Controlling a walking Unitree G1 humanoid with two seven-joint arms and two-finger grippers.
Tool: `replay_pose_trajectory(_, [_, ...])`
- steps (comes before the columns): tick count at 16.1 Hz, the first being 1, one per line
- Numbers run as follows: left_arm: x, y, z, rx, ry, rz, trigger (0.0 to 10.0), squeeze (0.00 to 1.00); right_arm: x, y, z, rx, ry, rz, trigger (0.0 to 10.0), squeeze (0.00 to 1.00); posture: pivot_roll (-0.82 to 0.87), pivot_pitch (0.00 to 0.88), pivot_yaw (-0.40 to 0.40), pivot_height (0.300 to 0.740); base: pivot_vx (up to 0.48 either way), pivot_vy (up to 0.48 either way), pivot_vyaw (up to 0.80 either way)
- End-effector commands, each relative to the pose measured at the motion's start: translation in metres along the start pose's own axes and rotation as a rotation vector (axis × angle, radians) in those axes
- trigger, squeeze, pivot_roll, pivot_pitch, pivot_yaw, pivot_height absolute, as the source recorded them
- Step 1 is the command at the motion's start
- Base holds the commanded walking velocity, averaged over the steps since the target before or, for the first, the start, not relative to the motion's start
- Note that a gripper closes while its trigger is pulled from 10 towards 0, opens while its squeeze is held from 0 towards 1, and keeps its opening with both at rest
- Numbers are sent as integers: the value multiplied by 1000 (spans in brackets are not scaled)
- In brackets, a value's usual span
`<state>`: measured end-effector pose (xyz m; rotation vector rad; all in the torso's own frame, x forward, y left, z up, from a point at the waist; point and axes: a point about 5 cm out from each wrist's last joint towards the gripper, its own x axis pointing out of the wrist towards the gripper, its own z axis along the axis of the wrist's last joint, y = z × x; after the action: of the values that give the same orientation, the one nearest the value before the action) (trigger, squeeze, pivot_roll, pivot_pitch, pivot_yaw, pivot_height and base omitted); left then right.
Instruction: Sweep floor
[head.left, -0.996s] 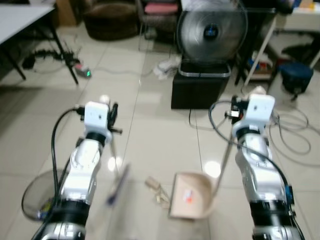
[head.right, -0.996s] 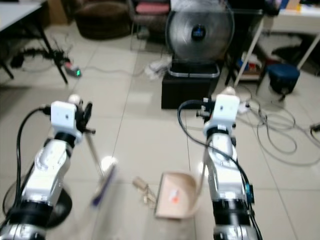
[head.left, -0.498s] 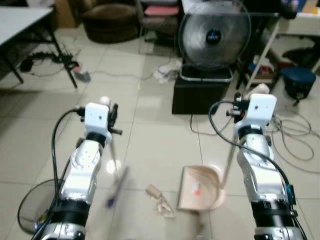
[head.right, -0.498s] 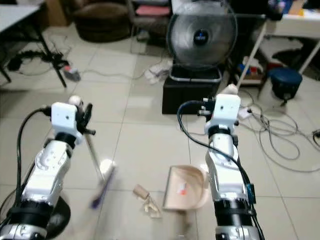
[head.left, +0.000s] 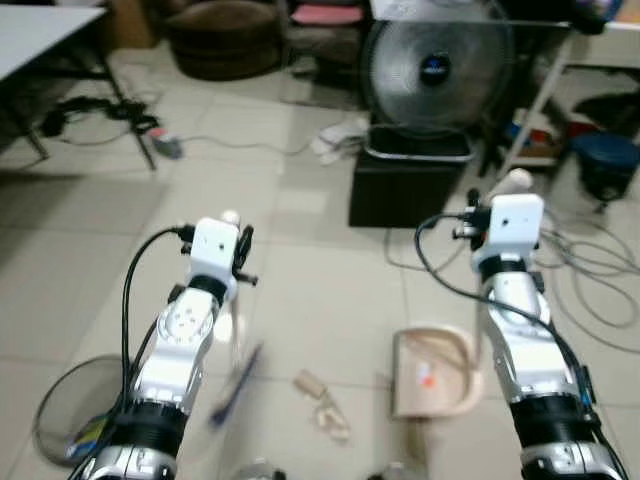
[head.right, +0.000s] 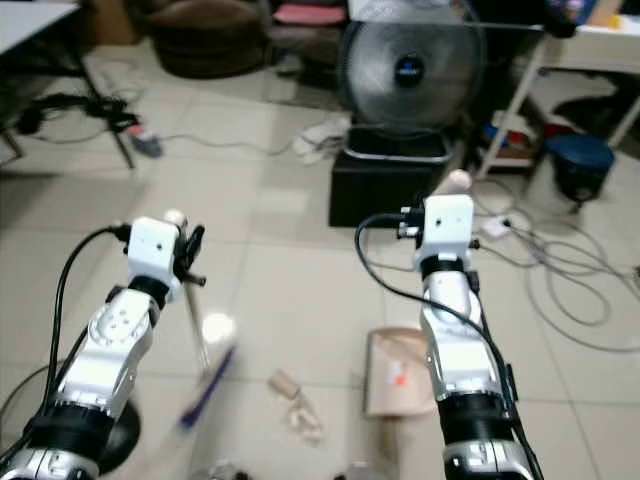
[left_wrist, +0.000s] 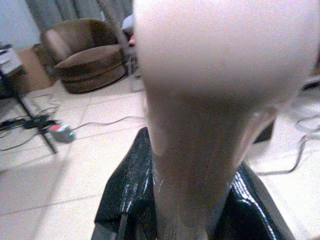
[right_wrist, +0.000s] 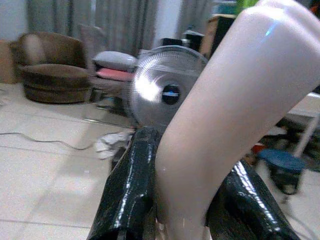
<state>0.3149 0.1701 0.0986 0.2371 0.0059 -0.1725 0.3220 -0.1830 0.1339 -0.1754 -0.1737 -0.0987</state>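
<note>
Sweeping stage: judged as mid-task, since the debris (head.left: 322, 403) was seen loose on the tiled floor (head.left: 300, 270), not yet in the dustpan (head.left: 432, 372).
Landmark: the dustpan, a pale beige scoop with a small red-orange mark inside, was set low on the tiles with its mouth turned toward the debris.
Debris: small tan scraps, like bits of card or wood, were lying near the dustpan on its left, apart from its lip.
Broom (head.left: 235, 385): a thin pale shaft ending in a blurred blue-purple head was placed beyond the debris from the dustpan, probably so that a stroke would push the scraps toward the scoop.
Left gripper (left_wrist: 185, 200): its black fingers (left_wrist: 127, 190) were clamped around the cream top of the broom handle, which was held upright.
Right gripper (right_wrist: 182, 200): its fingers (right_wrist: 125, 185) were closed on the pale dustpan handle (right_wrist: 225, 125), held high above the scoop so that the pan could be steadied without bending.
Dark round bin (head.left: 75, 410): it was seen well to the left of the dustpan, past the broom.
Fan (head.left: 437, 65): it was standing on a black box well beyond the dustpan.
Cables (head.left: 590, 270): these were lying loose to the right of the dustpan, a likely snag.
</note>
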Motion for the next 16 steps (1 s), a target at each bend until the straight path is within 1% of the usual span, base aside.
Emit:
replay_pose_trajectory(1, [0, 3, 0, 29, -2, 3, 10000, 0, 4, -1, 4, -14, -32, 6, 10000, 0, -16, 111, 27, 740, 0, 0, 0])
replay_pose_trajectory(3, [-2, 2, -5, 45, 13, -6, 10000, 0, 4, 5, -4, -33, -31, 49, 10000, 0, -8, 151, 27, 740, 0, 0, 0])
replay_pose_trajectory(5, [-4, 1, -6, 53, 0, 20, 10000, 0, 3, 12, -11, -59, -38, 77, 10000, 0, -3, 172, 27, 740, 0, 0, 0])
replay_pose_trajectory(7, [-1, -3, -6, 46, -20, 16, 10000, 0, 6, 24, -13, -30, -51, 87, 10000, 0, 0, 190, 32, 740, 0, 0, 0])
replay_pose_trajectory(8, [2, -5, -6, 28, -24, 22, 10000, 0, 7, 37, -13, -15, -60, 129, 10000, 0, 4, 200, 32, 740, 0, 0, 0])
replay_pose_trajectory(9, [3, -6, -6, 21, -28, 23, 10000, 0, 6, 43, -13, -13, -61, 147, 10000, 0, 5, 202, 32, 740, 0, 0, 0])
replay_pose_trajectory(10, [7, -8, -8, 15, -24, 30, 10000, 0, 5, 56, -17, -13, -49, 186, 10000, 0, 6, 208, 31, 740, 0, 0, 0])
replay_pose_trajectory(11, [9, -10, -9, 13, -18, 34, 10000, 0, 3, 66, -20, -14, -38, 213, 10000, 0, 5, 208, 31, 740, 0, 0, 0])
replay_pose_trajectory(13, [11, -13, -10, 9, -8, 32, 10000, 0, 0, 75, -24, -33, -29, 240, 10000, 0, 3, 205, 33, 740, 0, 0, 0])
replay_pose_trajectory(14, [12, -18, -12, 10, -2, 26, 10000, 0, -5, 84, -28, -57, -19, 262, 10000, 0, 1, 199, 32, 740, 0, 0, 0])
replay_pose_trajectory(16, [14, -27, -13, -18, -2, 31, 10000, 0, -12, 94, -38, -107, 10, 279, 10000, 0, 5, 185, 25, 740, 0, 0, 0])
